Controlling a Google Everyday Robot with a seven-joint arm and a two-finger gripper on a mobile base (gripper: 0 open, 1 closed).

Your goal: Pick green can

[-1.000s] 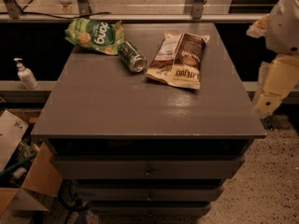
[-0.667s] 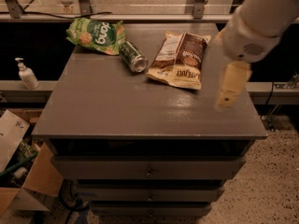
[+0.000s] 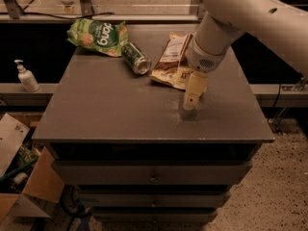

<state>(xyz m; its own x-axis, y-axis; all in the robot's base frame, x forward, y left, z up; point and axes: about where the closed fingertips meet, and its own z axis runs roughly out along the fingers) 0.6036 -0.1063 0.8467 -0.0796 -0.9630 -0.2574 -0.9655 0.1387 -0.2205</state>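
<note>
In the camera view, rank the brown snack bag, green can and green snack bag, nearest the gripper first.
Gripper over the table's right front.
1. brown snack bag, just behind
2. green can, back left
3. green snack bag, back-left corner

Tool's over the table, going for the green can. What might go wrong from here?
The tool hangs right of the small dark-green metal can, beside the brown snack bag; a low sweep left may drag that bag. The can lies on its side, so a nudge may roll it. The bright-green snack bag sits by the can's far end and may get caught in the grasp.
</note>
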